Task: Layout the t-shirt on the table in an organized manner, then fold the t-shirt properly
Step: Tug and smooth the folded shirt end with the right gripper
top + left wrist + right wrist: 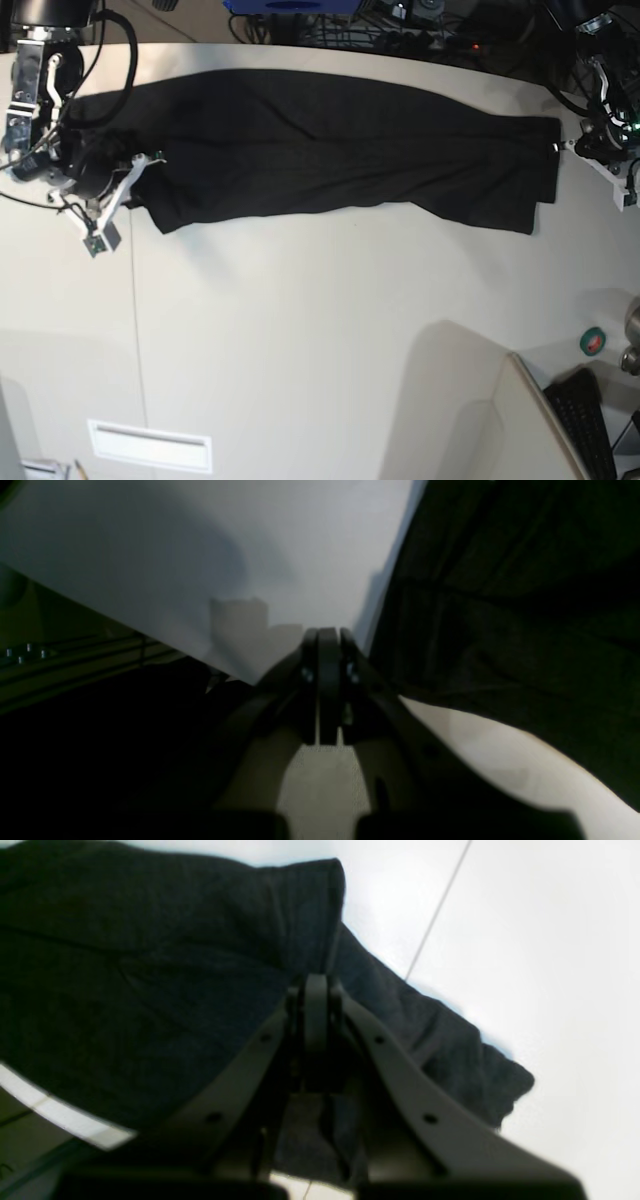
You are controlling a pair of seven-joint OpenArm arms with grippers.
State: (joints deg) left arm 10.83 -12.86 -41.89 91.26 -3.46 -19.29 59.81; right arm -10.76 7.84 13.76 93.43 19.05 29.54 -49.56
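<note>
The black t-shirt (330, 150) lies stretched in a long band across the far part of the off-white table (300, 330). My right gripper (155, 160) is at its left end. In the right wrist view the fingers (316, 985) are shut on a raised fold of the t-shirt (150, 990). My left gripper (562, 147) sits at the shirt's right edge. In the left wrist view it (327, 635) is shut over bare table (150, 555), with the t-shirt (500, 605) right beside it. Whether any cloth is pinched there does not show.
A thin dark seam (135, 330) runs down the table's left side. A small white plate (150, 445) lies near the front left. A green tape roll (594, 341) and a keyboard (585, 420) sit at the right. Cables crowd the far edge.
</note>
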